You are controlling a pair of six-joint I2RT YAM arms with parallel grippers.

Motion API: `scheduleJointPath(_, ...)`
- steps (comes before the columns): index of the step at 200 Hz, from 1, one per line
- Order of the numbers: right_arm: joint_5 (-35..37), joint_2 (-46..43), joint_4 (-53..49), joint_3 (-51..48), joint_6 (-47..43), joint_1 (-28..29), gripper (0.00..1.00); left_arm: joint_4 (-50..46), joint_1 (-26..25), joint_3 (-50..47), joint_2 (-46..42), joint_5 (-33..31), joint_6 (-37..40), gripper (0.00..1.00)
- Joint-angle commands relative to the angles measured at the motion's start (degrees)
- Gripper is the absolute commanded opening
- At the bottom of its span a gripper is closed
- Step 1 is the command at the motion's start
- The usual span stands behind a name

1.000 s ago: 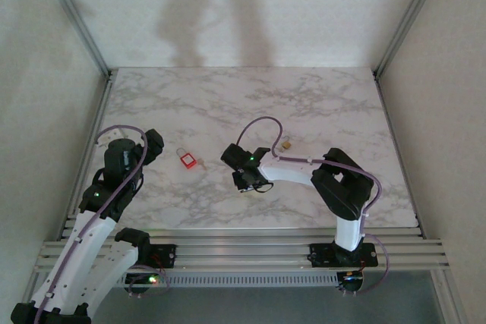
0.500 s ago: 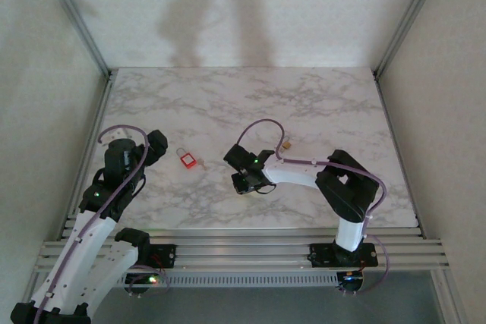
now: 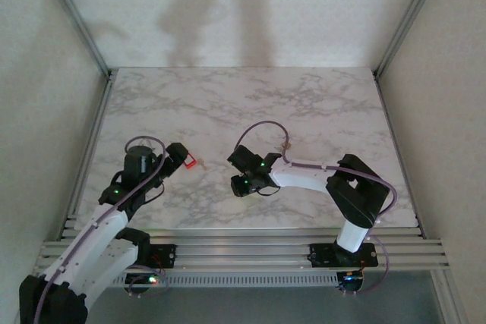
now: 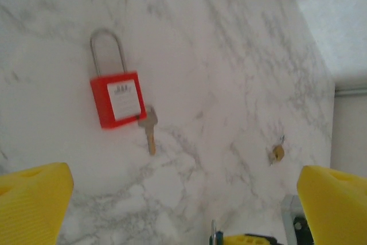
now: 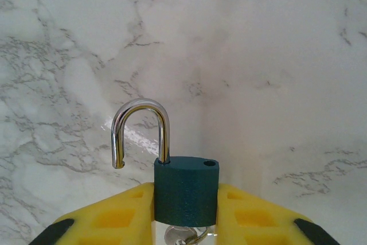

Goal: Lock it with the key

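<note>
**Green lock pinched in the right gripper, shackle open; red lock and key lie before the left**

The green lock stands upright between the yellow pads of the right gripper, which pinches its body from both sides. Its shackle is open. One leg sits in the body, the other hangs free to the side, and the hole for it in the top of the body is empty. A bit of silver metal shows under the body at the frame's edge. It looks like a key on a ring, but it is cut off and I cannot tell for sure. From above, this gripper sits low over the marble table, near the middle and toward the near edge.

The red lock lies flat on the table to the left, label up, with both legs of its shackle meeting the body. A key lies flat at its lower right corner, head touching the lock and shaft pointing away from it.

The left gripper is spread wide, with its yellow fingertips at the two bottom corners of its wrist view. The red lock and key lie ahead of it, apart from both fingers. From above, the gripper's tip is just beside the red lock.

A small brass item lies on the table beyond the right arm, well apart from both locks. It is too small to make out.
</note>
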Motion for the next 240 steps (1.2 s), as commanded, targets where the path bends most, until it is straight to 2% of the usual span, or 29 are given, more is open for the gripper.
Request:
scheduleJointPath(1, -1.2, -2.0, 1.1, -1.1, -1.1, 0.2, 0.26, 8.3, -3.0, -1.2, 1.7, 2.8, -4.9, 1.0)
scheduleJointPath(67, -2.0, -3.5, 2.0, -1.7, -1.3, 0.3, 0.26, 19.4, -15.9, -2.0, 14.6, 0.5, -9.7, 0.97)
scheduleJointPath(130, -1.8, -6.0, 2.4, -3.1, -1.5, 0.3, 0.25, 27.8, -21.1, -2.2, 23.9, 1.2, -12.9, 0.85)
scheduleJointPath(222, -2.0, -7.7, 2.8, -3.7, -1.5, 0.5, 0.24, 36.6, -24.6, -0.9, 34.5, 4.3, -15.8, 0.56)
scheduleJointPath(240, -2.0, -7.7, 2.8, -3.6, -1.6, 0.5, 0.24, 37.1, -24.8, -0.5, 35.1, 4.5, -15.8, 0.45)
